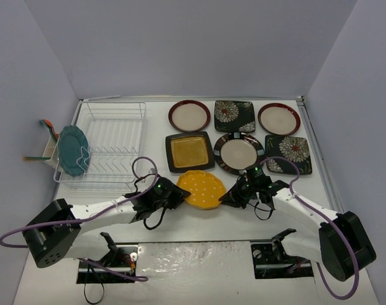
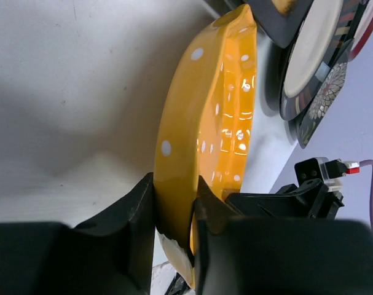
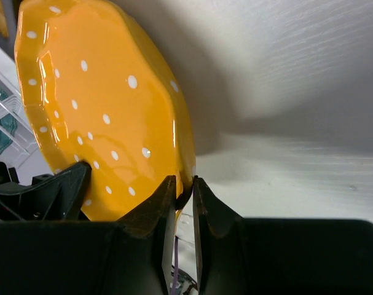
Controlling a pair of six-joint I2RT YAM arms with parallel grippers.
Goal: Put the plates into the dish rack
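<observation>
rack [image 1: 113,143] left, one plate [image 1: 72,150] inside | six plates [image 1: 238,153] right | nearest plate [image 1: 202,189] between left claw [image 1: 180,197], right claw [image 1: 226,200]

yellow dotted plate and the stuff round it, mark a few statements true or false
1. The left gripper and the right gripper each pinch the rim of the yellow dotted plate. True.
2. The teal plate lies flat on the table. False: it stands on edge at the left end of the dish rack.
3. Two black floral square plates lie on the table. True.
4. The dish rack is on the robot's right. False: it is on the left, with the loose plates to its right.
</observation>
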